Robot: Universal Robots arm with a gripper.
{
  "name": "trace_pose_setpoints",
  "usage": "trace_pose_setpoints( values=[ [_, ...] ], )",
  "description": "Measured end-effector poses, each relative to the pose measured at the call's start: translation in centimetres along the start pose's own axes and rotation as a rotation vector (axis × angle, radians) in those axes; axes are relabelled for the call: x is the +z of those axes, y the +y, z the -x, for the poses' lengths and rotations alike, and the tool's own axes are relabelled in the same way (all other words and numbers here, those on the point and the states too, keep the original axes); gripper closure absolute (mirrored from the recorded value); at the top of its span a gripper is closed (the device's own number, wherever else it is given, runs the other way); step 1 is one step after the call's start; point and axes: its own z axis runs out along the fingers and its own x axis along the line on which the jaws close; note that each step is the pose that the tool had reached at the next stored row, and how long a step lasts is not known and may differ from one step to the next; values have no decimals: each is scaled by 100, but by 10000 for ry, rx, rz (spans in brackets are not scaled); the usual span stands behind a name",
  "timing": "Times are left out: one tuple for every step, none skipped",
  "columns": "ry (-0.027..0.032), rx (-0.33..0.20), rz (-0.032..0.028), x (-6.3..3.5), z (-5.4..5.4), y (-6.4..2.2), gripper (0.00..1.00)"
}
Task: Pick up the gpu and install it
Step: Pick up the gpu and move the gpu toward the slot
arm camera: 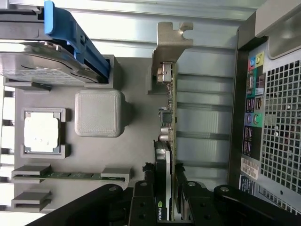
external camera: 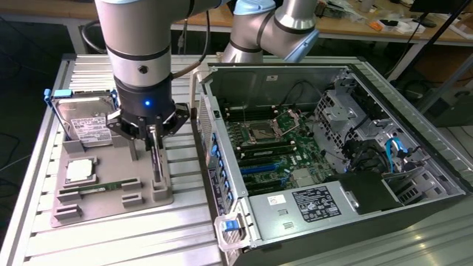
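Jaws of the gripper (external camera: 153, 145) look clamped on the gpu (external camera: 157, 169), one finger each side of the card, biting the top edge near the cooler end w/ the silver bracket (arm camera: 171, 40) at the far end. Gpu's standing on edge in its slot on the grey tray (external camera: 111, 208) on the table, directly under the jaws, not lifted out afaict. Long axis runs roughly parallel to the open pc case (external camera: 296, 83), which sits just beside it on the exterior view's right.
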Motion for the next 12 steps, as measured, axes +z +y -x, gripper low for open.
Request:
trace_pose_setpoints(
  values=[
    [-2,0,1,-13,0,1,73],
    [-2,-1,1,-25,1,1,73],
    [-1,0,1,-38,0,2,73],
    [-1,0,1,-49,0,3,73],
    [-2,0,1,-57,0,3,73],
    [-2,0,2,-66,0,4,73],
    [-1,0,1,-77,0,4,73],
    [0,0,0,-90,0,5,73],
    [0,0,-1,-105,0,5,73],
    [0,0,-2,-122,0,6,73],
    [0,-1,-4,-140,1,7,73],
    [-1,-1,-6,-166,1,8,73]
  ],
)
